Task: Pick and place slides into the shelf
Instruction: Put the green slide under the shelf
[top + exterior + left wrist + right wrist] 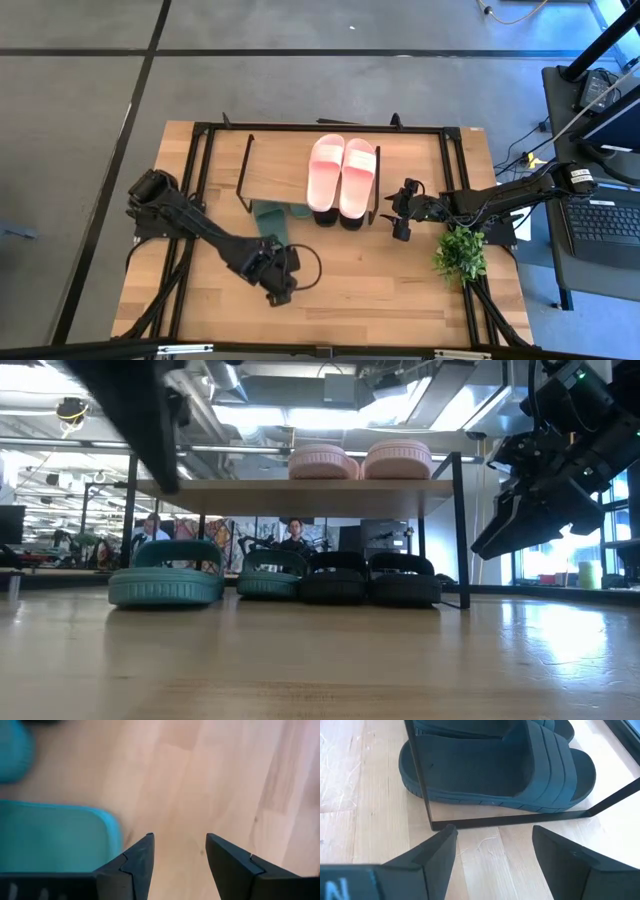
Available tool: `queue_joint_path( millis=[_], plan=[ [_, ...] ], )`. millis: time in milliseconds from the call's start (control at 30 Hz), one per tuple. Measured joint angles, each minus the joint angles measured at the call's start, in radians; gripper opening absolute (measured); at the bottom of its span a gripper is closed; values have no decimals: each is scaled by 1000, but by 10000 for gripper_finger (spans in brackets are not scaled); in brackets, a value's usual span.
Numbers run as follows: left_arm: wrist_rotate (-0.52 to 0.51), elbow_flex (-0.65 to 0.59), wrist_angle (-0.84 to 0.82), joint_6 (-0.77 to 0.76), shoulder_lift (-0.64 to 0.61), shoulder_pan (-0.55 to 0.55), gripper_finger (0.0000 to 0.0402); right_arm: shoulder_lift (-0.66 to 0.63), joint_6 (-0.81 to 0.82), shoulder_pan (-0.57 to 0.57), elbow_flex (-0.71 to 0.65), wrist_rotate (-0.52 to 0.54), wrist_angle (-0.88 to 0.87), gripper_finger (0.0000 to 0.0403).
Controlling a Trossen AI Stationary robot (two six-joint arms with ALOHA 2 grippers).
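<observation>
Shelf (275, 172) standing at the far middle of the table (380, 290), wooden top board on thin black wire side frames.

Pink slides (342, 172) lying side by side on the top board, toward its right end; also showing up top in the low view (360, 461).

Black slides (368, 578) sitting on the table under the board, at the right end, heels facing the low camera. Nearest black slide (500, 767) filling the right wrist view, just behind the wire side frame.

Green slides: one (272, 574) tucked under the board beside the black pair; the other (166, 573) sitting farther forward at the left, sticking out past the front edge (268, 217).

Left gripper (278, 287) hanging low over the table in front of the shelf, fingers (137, 862) spread apart, gripping nothing. Edge of a green slide (55, 837) showing just beside one finger; touching or not, cannot tell.

Right gripper (401, 222) hovering just off the shelf's right end, fingers (432, 852) parted and empty, pointing at the wire frame and the black slide behind it.

Small potted plant (460, 254) standing near the right arm.
</observation>
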Motion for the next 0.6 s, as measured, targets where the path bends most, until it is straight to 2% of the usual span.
queue_joint_path(
  millis=[267,467,600],
  plan=[
    [12,-192,205,-42,-1,-31,169,0,-3,0,0,0,0,259],
    [123,-287,486,43,-1,-24,169,0,-3,0,0,0,0,259],
    [137,-320,473,23,-1,-24,169,0,0,0,0,0,0,259]
  ],
)
